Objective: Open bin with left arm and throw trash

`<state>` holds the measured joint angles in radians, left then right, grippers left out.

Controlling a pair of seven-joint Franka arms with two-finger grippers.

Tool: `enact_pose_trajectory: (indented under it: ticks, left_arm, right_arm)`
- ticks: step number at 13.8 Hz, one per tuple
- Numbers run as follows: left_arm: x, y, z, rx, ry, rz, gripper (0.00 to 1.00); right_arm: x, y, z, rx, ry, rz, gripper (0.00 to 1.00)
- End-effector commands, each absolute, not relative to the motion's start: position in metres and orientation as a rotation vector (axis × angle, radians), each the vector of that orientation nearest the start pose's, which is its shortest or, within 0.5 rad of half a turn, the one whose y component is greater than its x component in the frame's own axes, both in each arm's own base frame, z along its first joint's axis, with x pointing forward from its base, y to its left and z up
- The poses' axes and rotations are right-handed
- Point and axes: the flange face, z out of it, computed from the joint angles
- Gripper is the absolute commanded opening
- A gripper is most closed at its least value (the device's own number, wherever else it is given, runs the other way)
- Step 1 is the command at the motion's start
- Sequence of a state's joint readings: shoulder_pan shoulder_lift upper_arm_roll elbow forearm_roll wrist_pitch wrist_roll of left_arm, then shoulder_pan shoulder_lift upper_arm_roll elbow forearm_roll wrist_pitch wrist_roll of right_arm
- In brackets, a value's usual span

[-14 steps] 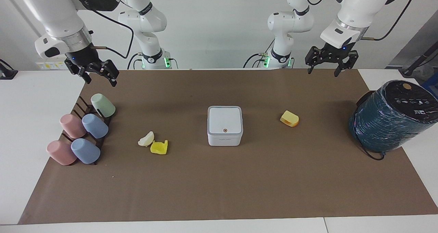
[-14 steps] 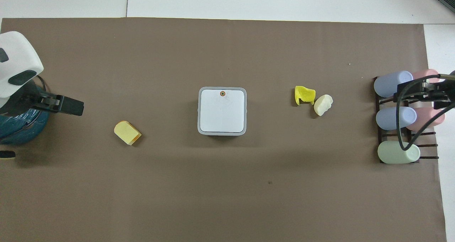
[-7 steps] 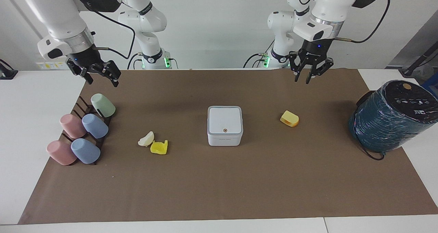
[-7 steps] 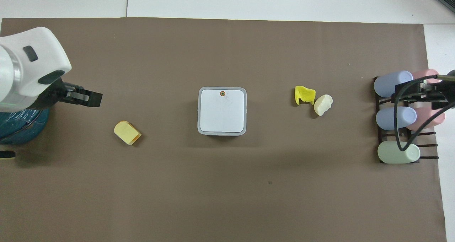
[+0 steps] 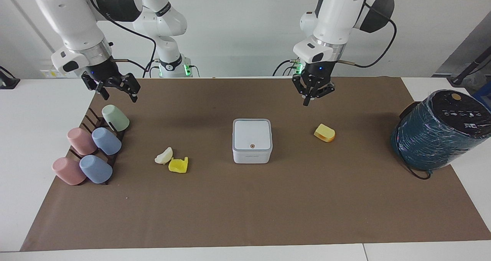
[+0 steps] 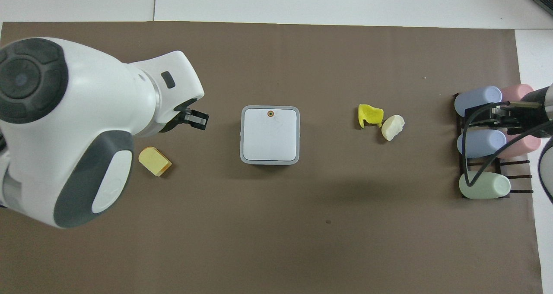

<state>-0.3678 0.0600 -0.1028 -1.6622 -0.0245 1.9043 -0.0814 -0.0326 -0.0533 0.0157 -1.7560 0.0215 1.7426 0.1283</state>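
Fingers of left gripper (image 5: 310,98) closed empty, right gripper (image 5: 116,90) open; bin (image 5: 252,140) lid down, trash (image 5: 324,133) all unbinned.

A plain white wall (image 5: 238,31) stood at the back, evenly lit. The white table (image 5: 34,138) carried a wide brown mat (image 5: 245,207), and a grey panel (image 5: 468,50) slanted in at the left arm's end.
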Motion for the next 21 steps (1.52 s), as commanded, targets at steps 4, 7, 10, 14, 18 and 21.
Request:
enact_pose_trajectory:
  ticks: [4,7,10,14,18,21]
  left_arm:
    - [0.547,-0.326,0.513,-3.188,0.586,-0.275,0.0]
    - [0.555,-0.332,0.501,-3.193,0.591,-0.302,0.0]
    - [0.559,-0.35,0.486,-3.197,0.622,-0.333,0.0]
    - [0.566,-0.37,0.456,-3.211,0.631,-0.375,0.0]
    - [0.562,-0.397,0.426,-3.221,0.651,-0.39,0.0]
    - [0.554,-0.415,0.406,-3.218,0.688,-0.391,0.0]
  right_arm:
    - [0.574,0.022,0.516,-3.078,0.142,-0.16,1.0]
    - [0.6,0.054,0.441,-3.068,0.083,-0.189,1.0]
    - [0.614,0.049,0.39,-3.077,-0.012,-0.18,1.0]
    - [0.599,0.046,0.323,-3.085,-0.114,-0.195,1.0]
    - [0.591,0.059,0.306,-3.085,-0.169,-0.153,1.0]
    - [0.588,0.05,0.301,-3.086,-0.231,-0.138,1.0]
